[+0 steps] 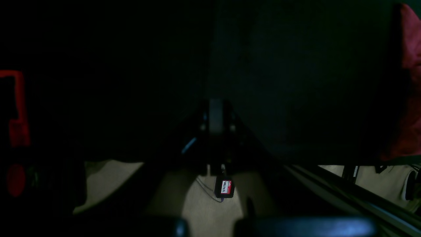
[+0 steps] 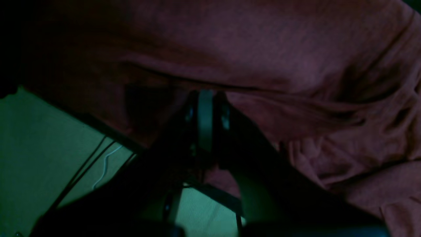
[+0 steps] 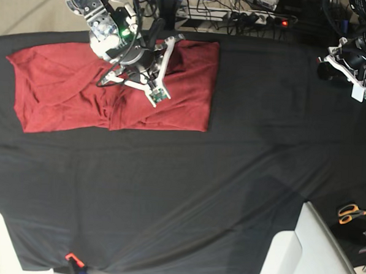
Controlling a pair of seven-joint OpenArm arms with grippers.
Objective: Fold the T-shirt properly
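The brick-red T-shirt [image 3: 80, 98] lies crumpled on the black cloth [image 3: 186, 192] at the far left. It is partly doubled over, with a smoother panel on its right side. My right gripper [image 3: 171, 43] hangs above the shirt's right half. In the right wrist view its fingers [image 2: 205, 98] are pressed together above the T-shirt [image 2: 296, 49]. At the far right, my left gripper [image 3: 326, 66] hangs above bare black cloth. It is shut and empty [image 1: 215, 112], with only a strip of the T-shirt [image 1: 411, 82] at the edge of its dim view.
Orange-handled scissors [image 3: 351, 213] lie at the right edge. A white table corner [image 3: 299, 253] shows at the lower right. Cables and a power strip [image 3: 257, 18] run behind the far edge. A small orange clamp [image 3: 71, 257] grips the cloth's near edge.
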